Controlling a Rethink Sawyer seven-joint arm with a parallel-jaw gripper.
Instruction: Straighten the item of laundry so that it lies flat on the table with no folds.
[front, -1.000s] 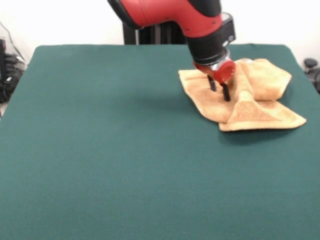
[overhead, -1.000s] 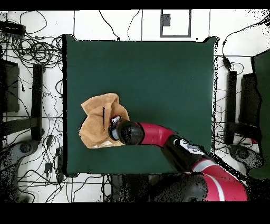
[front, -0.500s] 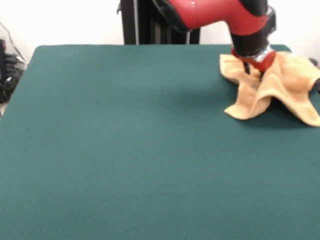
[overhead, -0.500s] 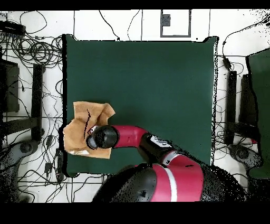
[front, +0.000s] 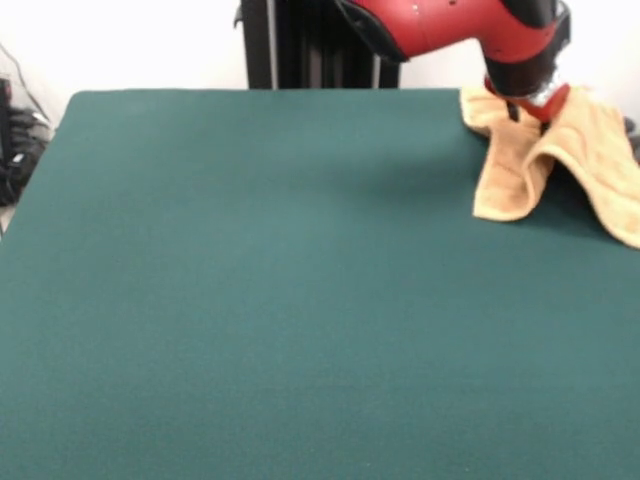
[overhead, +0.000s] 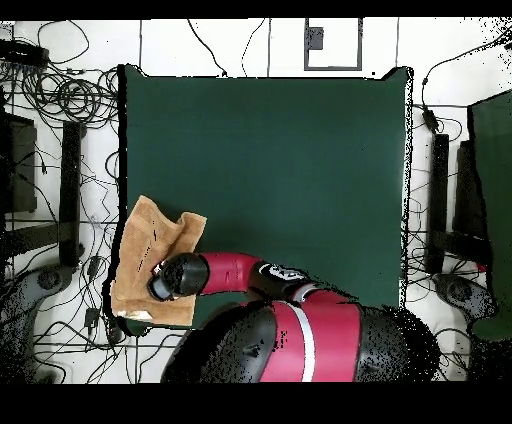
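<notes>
Fingers (front: 514, 110): pinching towel (front: 520, 165), raised into a ridge under the gripper (front: 528, 112). Towel: rumpled, overhanging table (front: 250, 280) edge in overhead view.

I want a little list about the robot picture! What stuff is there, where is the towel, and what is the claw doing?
cloth: small tan-orange fluffy terry towel
towel place: at the table's edge, part of it past the edge in the overhead view
towel shape: bunched, with hanging folds, not flat
table: big rectangular table with dark green felt top
arm: red and black robot arm, reaching over the towel
claw: claw at the towel's raised part; open or shut cannot be seen
</notes>
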